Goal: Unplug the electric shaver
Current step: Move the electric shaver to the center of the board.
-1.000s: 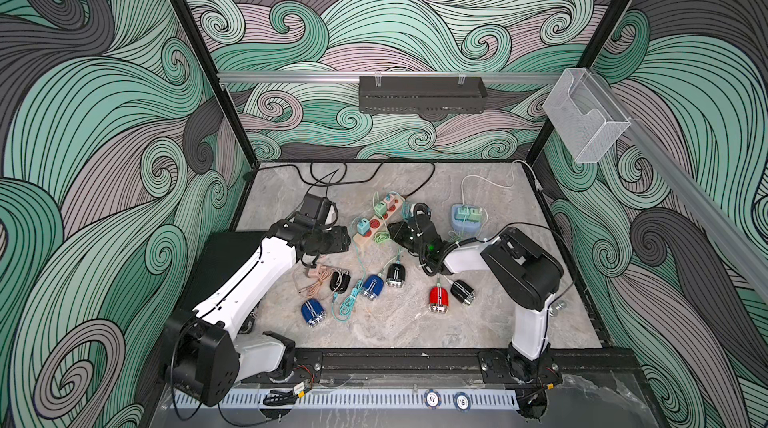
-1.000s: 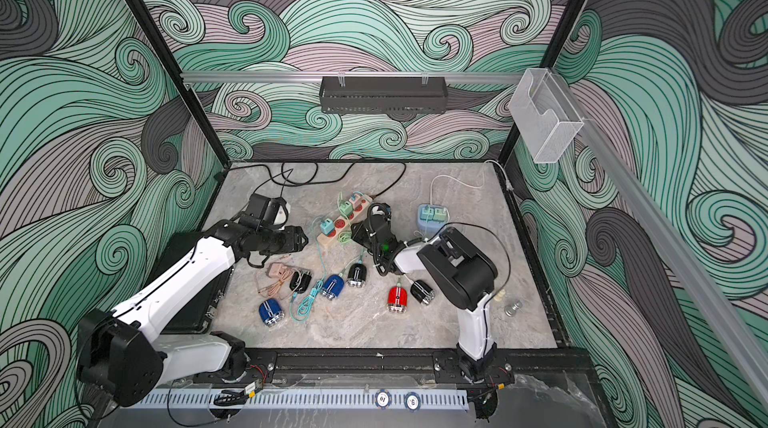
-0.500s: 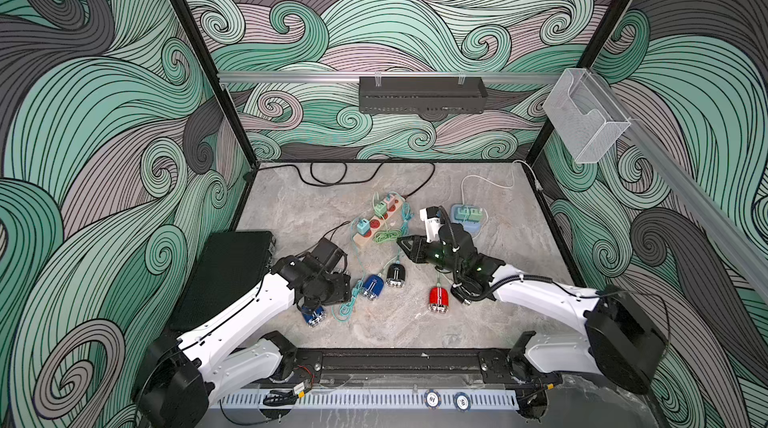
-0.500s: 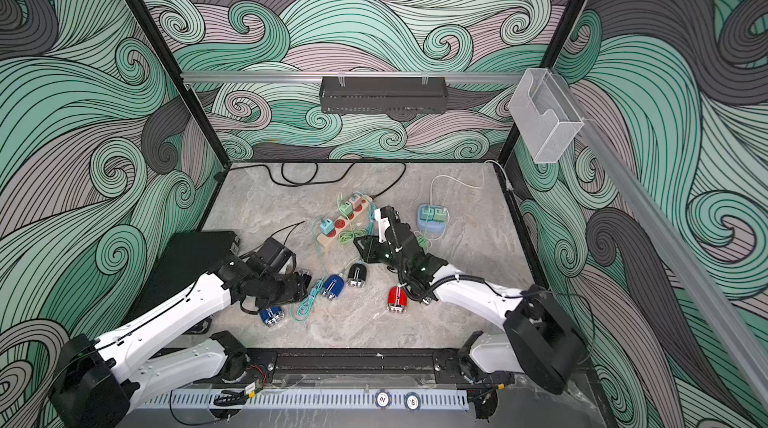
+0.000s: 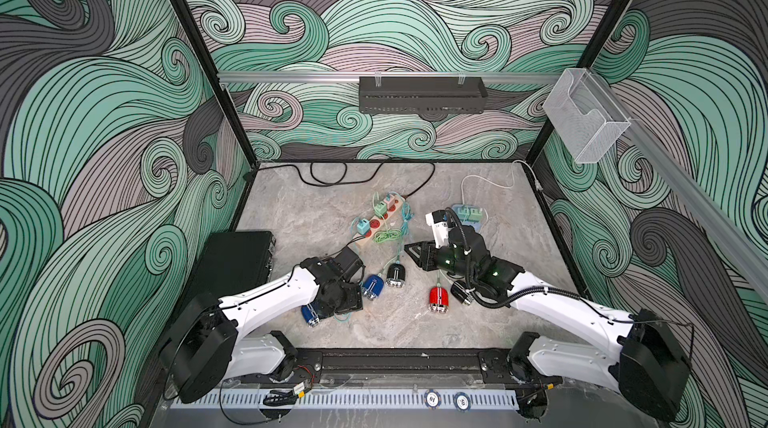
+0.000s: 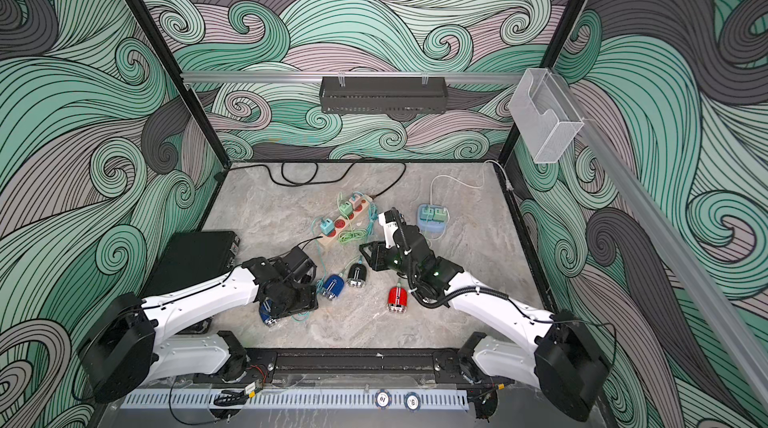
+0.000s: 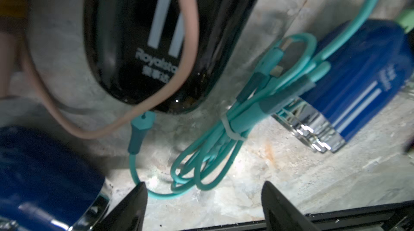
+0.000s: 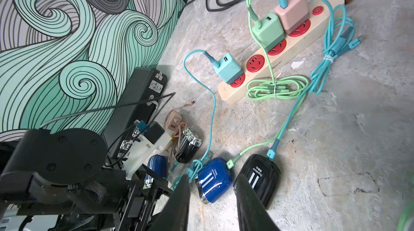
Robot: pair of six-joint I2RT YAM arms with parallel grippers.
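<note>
Near the front of the table (image 5: 311, 206), both arms have pulled back from the power strip (image 8: 318, 26), left gripper (image 7: 203, 187) and right gripper (image 8: 212, 177) spread and empty, black shaver (image 7: 156, 39) lying under the left one by a loose pink charger (image 8: 172, 124), so unplugging looks done, though its teal plug (image 7: 140, 129) is too blurred to tell.

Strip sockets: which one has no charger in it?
The socket between the teal charger and the green charger; its red face is bare, while the other three are covered.
</note>
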